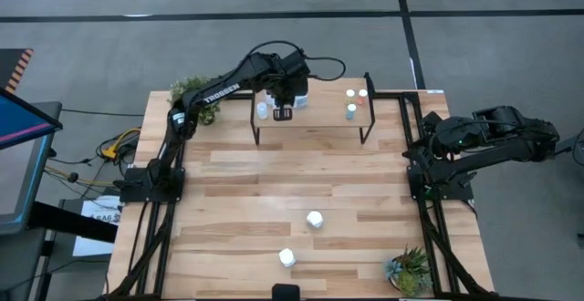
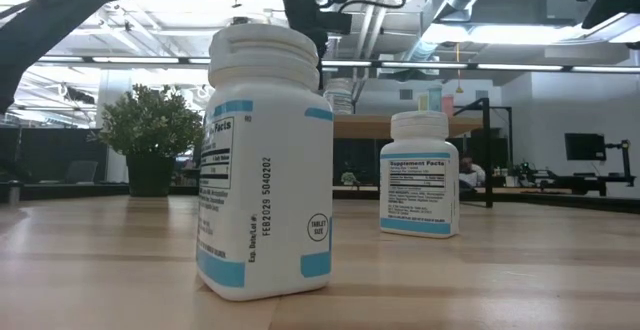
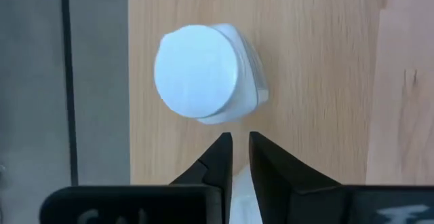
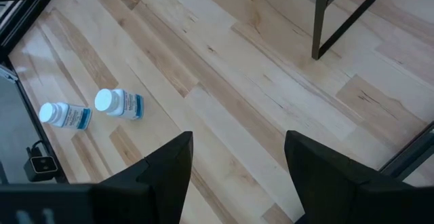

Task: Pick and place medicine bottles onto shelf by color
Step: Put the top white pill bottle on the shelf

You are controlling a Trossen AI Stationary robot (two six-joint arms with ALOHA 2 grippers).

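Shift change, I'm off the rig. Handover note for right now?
Left gripper: shut, empty, over the shelf next to a white bottle standing there.
Right gripper: open, empty, parked at the table's right edge.
Done: the white bottles at the shelf's left plus three small bottles at the shelf's right end.
Left: two white bottles on the table near the front edge.

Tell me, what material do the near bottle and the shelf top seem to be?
The near bottle looks like glossy white plastic: smooth moulded body, ridged cap, printed paper-like label. The shelf top appears to be light matte wood with visible grain, on thin black legs, probably metal.
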